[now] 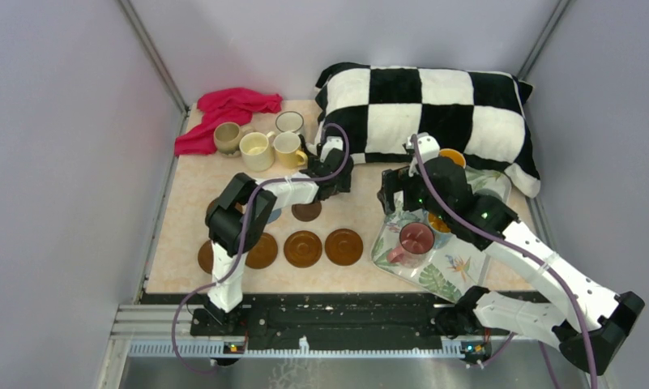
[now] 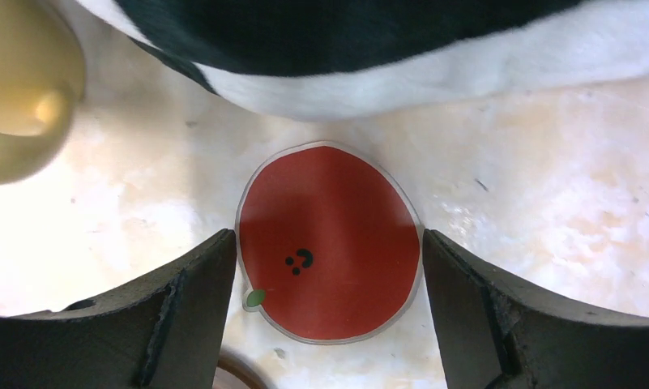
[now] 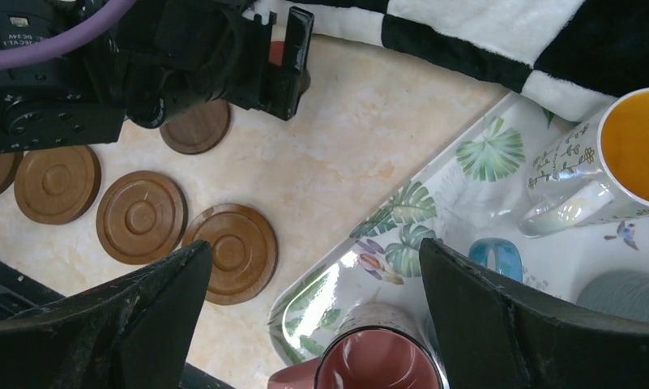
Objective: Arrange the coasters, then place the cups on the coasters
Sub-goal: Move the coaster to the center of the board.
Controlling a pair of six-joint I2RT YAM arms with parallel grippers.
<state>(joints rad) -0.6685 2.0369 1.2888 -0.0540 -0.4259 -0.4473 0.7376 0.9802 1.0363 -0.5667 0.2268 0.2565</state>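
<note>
A red coaster (image 2: 329, 203) shaped like an apple lies flat on the table just in front of the pillow. My left gripper (image 2: 329, 243) is closed on it, one finger against each side of it and no gap at either. In the top view the left gripper (image 1: 335, 160) sits beside the pillow's near edge. Several brown coasters (image 1: 303, 248) lie in a row near the front edge. Cups (image 1: 257, 151) stand grouped at the back left. My right gripper (image 3: 314, 251) is open above a pink cup (image 3: 377, 366) on the tray's near corner, holding nothing.
A black-and-white checkered pillow (image 1: 434, 105) fills the back right. The leaf-print tray (image 3: 402, 211) also carries an orange-lined cup (image 3: 629, 146) and a grey cup (image 3: 629, 296). A red cloth (image 1: 228, 109) lies at the back left. Grey walls close in both sides.
</note>
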